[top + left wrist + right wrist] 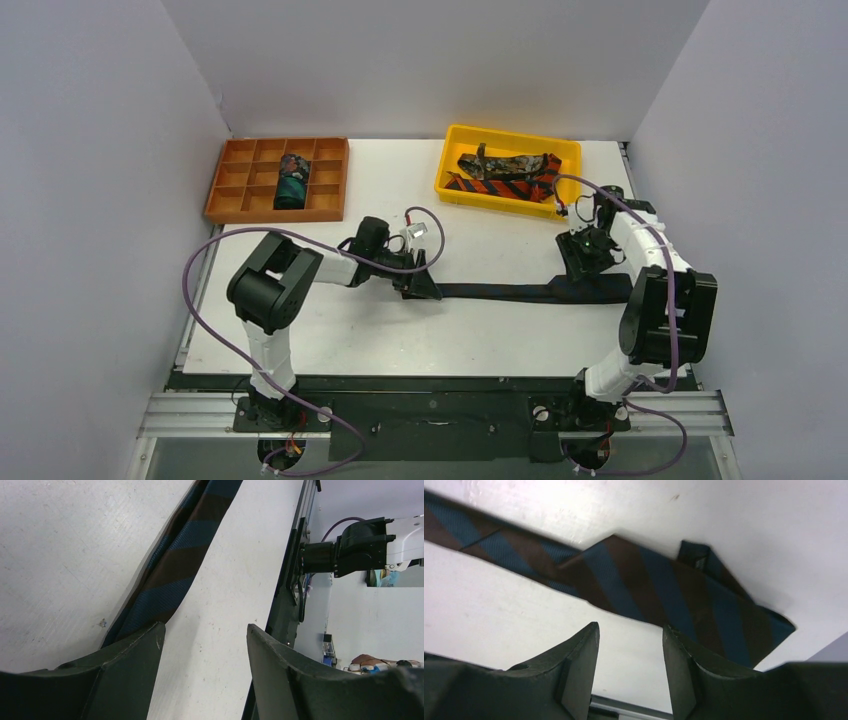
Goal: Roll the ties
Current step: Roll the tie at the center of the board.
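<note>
A dark tie, striped blue and brown up close, lies flat and straight on the tabletop. It runs parallel to the near edge, from about the middle toward the right edge. Stretched out like this it is still turned over on itself where the narrow part meets the wide blade.

The left gripper sits low at the narrow end. In its wrist view the jaws stand apart with nothing between them, and the tie runs up to the tip of one finger and under it. That placement suits starting the roll from the narrow end, though no pinch is made yet.

The right gripper is low by the wide end near the right edge, on its far side. It is also released and empty, and the pointed blade lies just beyond its fingertips. It is probably there to steady that end so the fabric does not slide once the other end is turned.

One finished roll sits in the middle column of the tray at the far left corner. A red tie and a brown tie wait in the bin at the far edge, right of centre. By that count, one is done, one is in hand and two are left.
</note>
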Controlling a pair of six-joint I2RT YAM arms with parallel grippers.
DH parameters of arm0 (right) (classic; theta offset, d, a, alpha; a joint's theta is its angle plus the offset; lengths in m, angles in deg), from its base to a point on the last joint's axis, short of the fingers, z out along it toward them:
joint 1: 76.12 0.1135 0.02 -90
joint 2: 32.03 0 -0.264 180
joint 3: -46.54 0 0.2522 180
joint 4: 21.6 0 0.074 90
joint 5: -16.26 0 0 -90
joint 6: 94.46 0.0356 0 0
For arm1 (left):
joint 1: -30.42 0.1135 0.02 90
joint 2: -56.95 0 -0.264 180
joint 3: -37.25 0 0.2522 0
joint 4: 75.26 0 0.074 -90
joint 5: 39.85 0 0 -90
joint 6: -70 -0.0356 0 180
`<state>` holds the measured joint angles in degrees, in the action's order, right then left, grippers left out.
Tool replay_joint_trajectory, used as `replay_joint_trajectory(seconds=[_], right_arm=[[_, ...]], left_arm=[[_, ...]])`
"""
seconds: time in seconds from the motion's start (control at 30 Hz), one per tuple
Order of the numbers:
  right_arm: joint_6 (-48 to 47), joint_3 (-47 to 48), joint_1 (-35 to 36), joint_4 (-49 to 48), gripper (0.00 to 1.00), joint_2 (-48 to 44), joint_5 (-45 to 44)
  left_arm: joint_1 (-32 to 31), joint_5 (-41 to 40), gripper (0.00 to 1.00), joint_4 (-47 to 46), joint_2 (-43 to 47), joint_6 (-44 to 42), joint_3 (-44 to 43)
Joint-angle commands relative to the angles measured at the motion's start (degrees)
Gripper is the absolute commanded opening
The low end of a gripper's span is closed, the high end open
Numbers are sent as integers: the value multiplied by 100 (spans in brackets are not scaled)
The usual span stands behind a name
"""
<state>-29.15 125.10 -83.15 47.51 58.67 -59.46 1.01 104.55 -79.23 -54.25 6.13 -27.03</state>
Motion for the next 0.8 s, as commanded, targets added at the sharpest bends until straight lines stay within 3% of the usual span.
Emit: replay_joint_trajectory(seconds=[0.0, 0.37, 0.77], right_arm=[[148, 364, 177, -358, 46, 263, -296], [-33, -12, 539, -731, 45, 782, -1261], [-1697, 292, -622, -462, 38, 875, -2700]], left_arm=[[23, -417, 60, 640, 5, -387, 246], [32, -481, 60, 931, 34, -559, 229], [111, -555, 59, 1164, 27, -718, 289]])
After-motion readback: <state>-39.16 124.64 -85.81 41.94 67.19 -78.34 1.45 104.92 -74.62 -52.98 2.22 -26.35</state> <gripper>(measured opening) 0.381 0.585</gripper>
